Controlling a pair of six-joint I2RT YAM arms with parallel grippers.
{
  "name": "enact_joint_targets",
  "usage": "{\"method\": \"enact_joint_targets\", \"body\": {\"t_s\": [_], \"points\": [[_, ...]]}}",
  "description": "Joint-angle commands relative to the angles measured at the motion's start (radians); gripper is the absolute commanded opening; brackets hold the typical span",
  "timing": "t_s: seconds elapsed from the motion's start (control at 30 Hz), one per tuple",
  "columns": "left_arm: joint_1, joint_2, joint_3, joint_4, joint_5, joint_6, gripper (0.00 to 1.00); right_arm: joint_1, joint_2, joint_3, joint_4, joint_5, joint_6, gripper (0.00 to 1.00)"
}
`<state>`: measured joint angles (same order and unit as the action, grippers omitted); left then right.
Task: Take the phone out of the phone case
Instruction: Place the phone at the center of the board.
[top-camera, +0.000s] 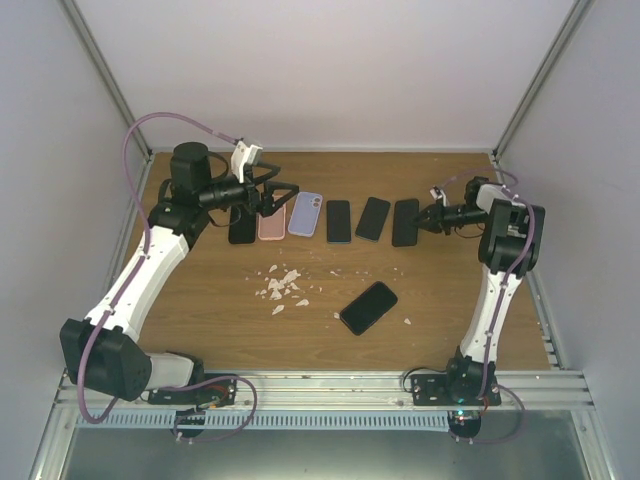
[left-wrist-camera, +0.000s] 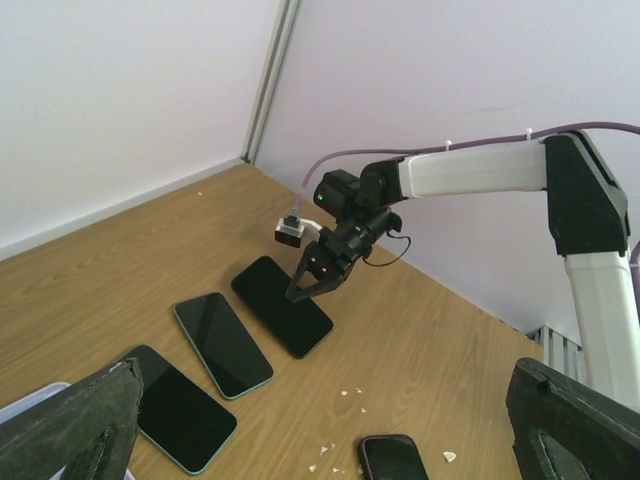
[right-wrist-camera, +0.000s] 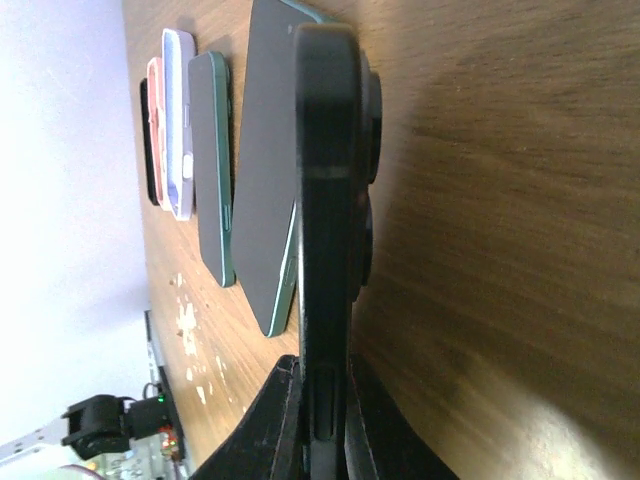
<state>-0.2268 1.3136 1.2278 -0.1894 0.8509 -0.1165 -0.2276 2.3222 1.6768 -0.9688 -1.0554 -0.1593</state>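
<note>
Nearest the bases, on the wooden table (top-camera: 200, 330), a loose dark phone (top-camera: 368, 307) lying askew and face up, well apart from everything else, probably laid there out of the working line. Just beyond and to its left, a scatter of white crumbs (top-camera: 283, 288), of no use to the job. Farther back, a row of six slabs side by side, spaced for separate reach: a black one (top-camera: 241, 228) at the left end, then a pink case (top-camera: 271, 224), a lavender case (top-camera: 305, 214) and three dark phones. Cased or bare, hard to say for most of them. Black rim around the rightmost phone (top-camera: 405, 222), hinting at a case, so judged the task's piece, held just off the wood at the right end of the row. Right gripper (top-camera: 425, 219) closed with that phone between the jaws, tips angled down near its outer edge. Left gripper (top-camera: 278, 198) spread to full width and holding nothing, hovering over the black and pink pieces at the far left, apparently waiting clear of the right arm's work, its fingers (left-wrist-camera: 75, 425) framing the view toward it.
</note>
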Motion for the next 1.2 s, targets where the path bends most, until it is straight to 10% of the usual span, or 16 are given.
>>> {"method": "enact_joint_targets", "body": {"t_s": [0.0,0.83,1.17], "points": [[0.009,-0.007,-0.011,0.062,-0.018,-0.016,0.99,-0.004,0.083,0.059,-0.065,-0.063,0.001,0.00],[0.040,0.021,-0.022,0.089,-0.022,-0.067,0.99,0.086,0.296,0.344,-0.201,-0.020,-0.064,0.01],[0.044,0.008,-0.036,0.088,-0.050,-0.074,0.99,0.079,0.246,0.331,-0.195,0.011,-0.062,0.21]]}}
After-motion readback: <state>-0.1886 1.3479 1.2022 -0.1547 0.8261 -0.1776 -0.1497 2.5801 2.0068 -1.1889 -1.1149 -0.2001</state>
